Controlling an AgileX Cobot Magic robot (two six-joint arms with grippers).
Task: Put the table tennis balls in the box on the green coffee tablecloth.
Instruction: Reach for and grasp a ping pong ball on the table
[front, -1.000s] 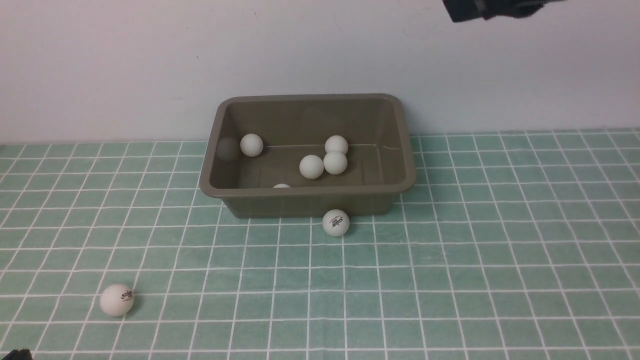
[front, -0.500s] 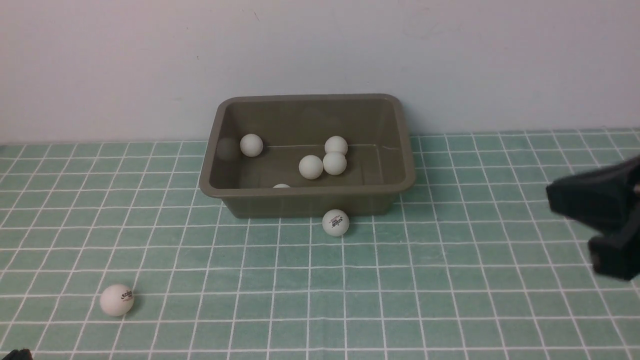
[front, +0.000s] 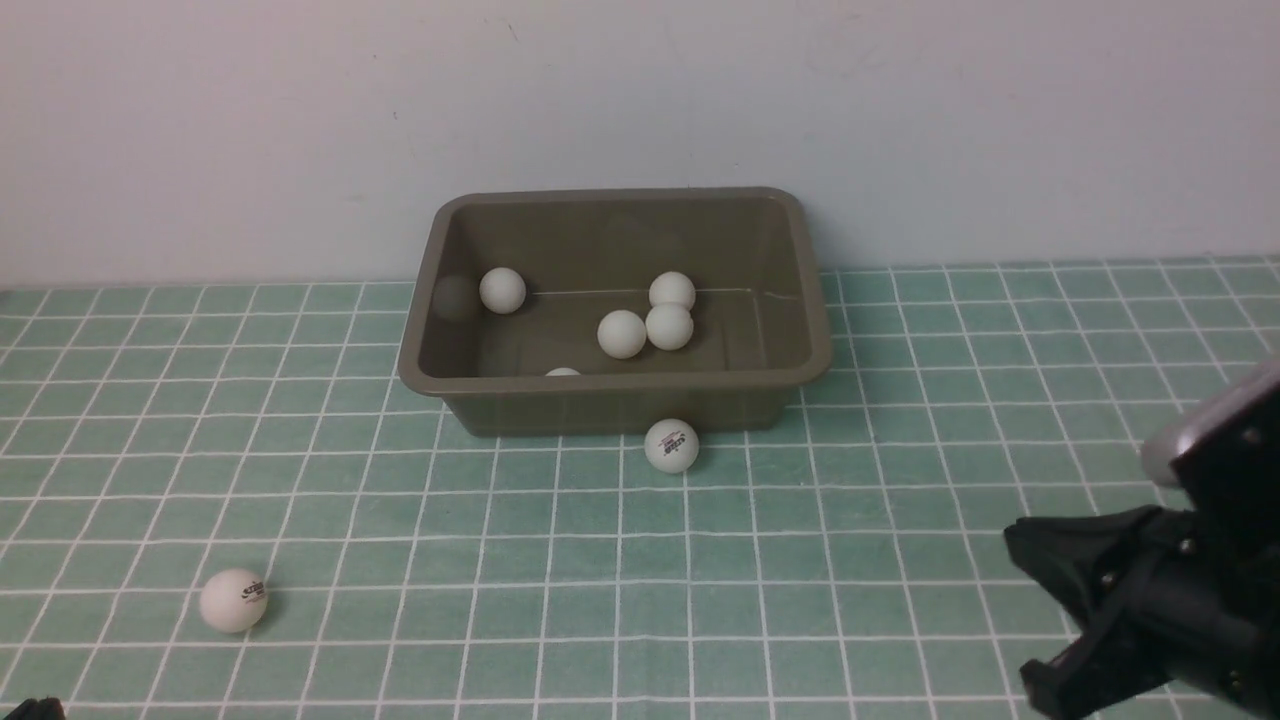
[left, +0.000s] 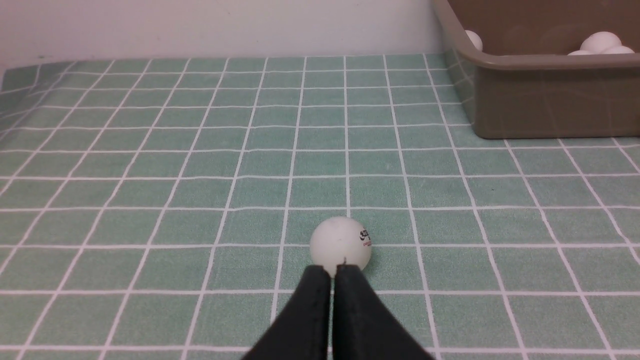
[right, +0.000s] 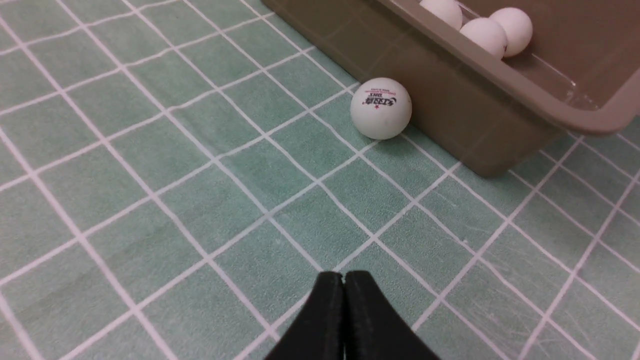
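Olive-brown box (front: 612, 408) sat on the green tablecloth (front: 900, 520), back toward the far wall (front: 640, 100), no lid. Five table tennis balls (front: 622, 334) lay inside: one by the left wall, three clustered near the middle, one only a sliver behind the front rim. Two lay out on the cloth: a logo ball (front: 671, 445) just beside the box's front wall, perhaps touching it, and a second logo ball (front: 233, 600) well apart at the near left. The left gripper (left: 332, 272) was closed tight, fingers pressed together with nothing between them, tips low and right behind that near-left ball; contact could not be told. The right gripper (right: 344, 277) was likewise pinched closed and empty, over bare cloth, with the ball by the box near ahead of it. The right arm (front: 1150, 610) showed at the lower right of the front view.
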